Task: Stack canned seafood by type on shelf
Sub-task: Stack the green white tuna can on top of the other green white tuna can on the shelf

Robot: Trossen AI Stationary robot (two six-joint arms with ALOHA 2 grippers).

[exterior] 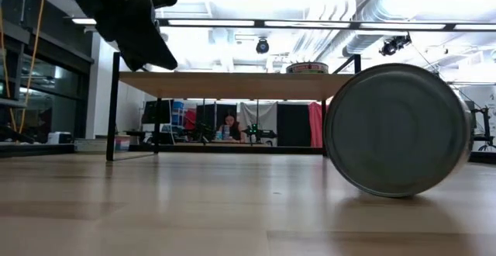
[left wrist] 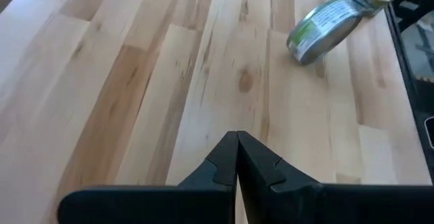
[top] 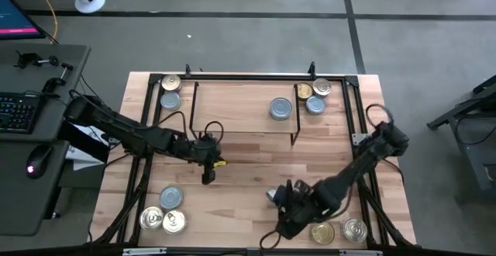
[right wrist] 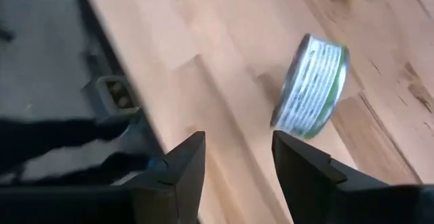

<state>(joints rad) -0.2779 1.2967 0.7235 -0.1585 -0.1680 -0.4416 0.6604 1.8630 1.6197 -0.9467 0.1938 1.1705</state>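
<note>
High view: right gripper (top: pixel 284 196) beside tipped tin (top: pixel 271 197), near front edge; one tin on shelf (top: pixel 240 105). Low view: tin (exterior: pixel 397 129) stood on edge. Wrist views: left gripper (left wrist: pixel 237 157) closed, empty; right gripper (right wrist: pixel 237 157) parted, tin (right wrist: pixel 310 87) free ahead.

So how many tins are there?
12 tins: two back-left, one on the shelf, three back-right, three front-left, two front-right, one on edge by the right gripper. More may hide.

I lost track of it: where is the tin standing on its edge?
In the high view, the tin on edge sits front right on the table, just left of the open right hand, not held.
</note>
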